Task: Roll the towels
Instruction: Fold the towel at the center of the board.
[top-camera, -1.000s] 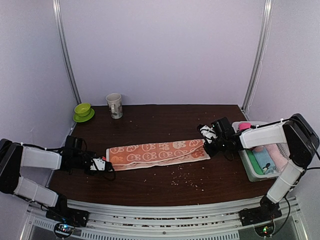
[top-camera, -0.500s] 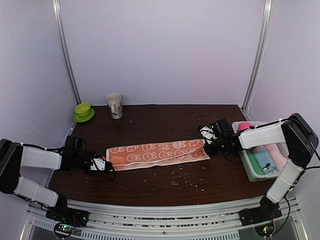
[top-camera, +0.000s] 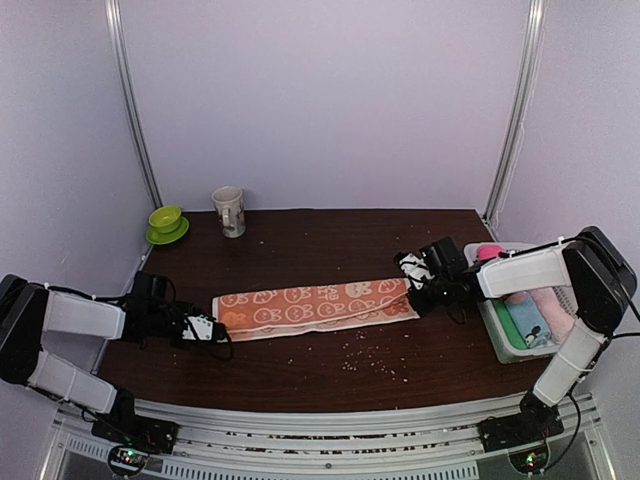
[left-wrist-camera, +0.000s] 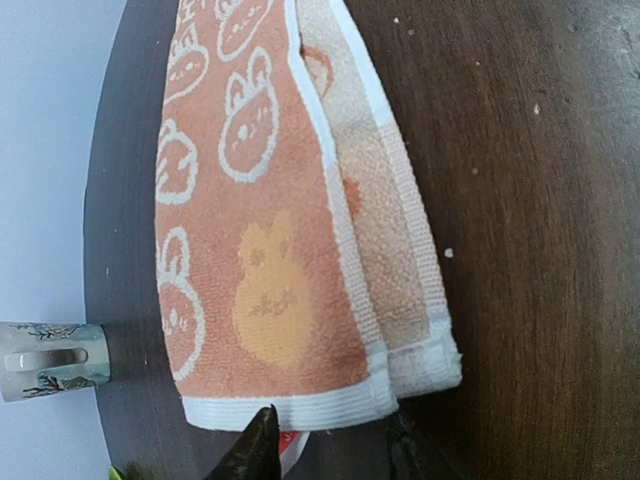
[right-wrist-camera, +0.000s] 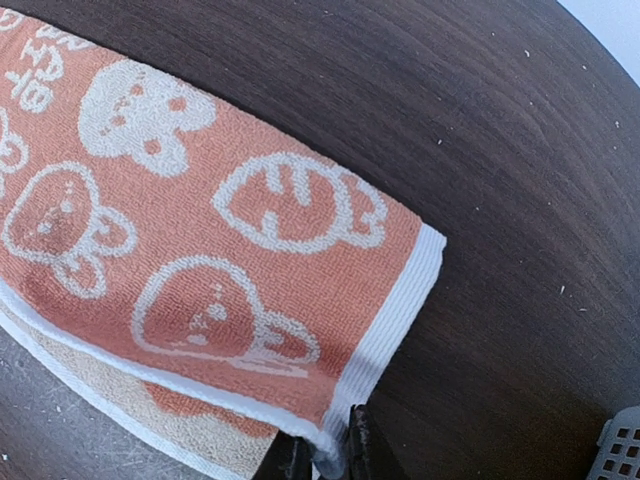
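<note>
I'm seeing crumbs (top-camera: 352, 365) dotting the dark table (top-camera: 300, 250), lilac walls (top-camera: 330, 100) behind; right gripper (right-wrist-camera: 325, 455) is pinching the bunny-print towel (top-camera: 315, 306) by its corner, left gripper (left-wrist-camera: 330, 437) sitting parted at the hem

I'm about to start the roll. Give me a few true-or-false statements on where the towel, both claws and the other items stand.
1. The orange bunny-print towel lies flat on the table, not yet rolled. True.
2. The right claw hangs clear of the towel. False: it pinches the towel's right-end corner.
3. The left claw sits at the towel's left end with its fingers apart. True.
4. The basket is at the table's left edge. False: it is at the right edge, beside the right arm.
5. The mug stands next to the green cup at the far left corner. True.
</note>
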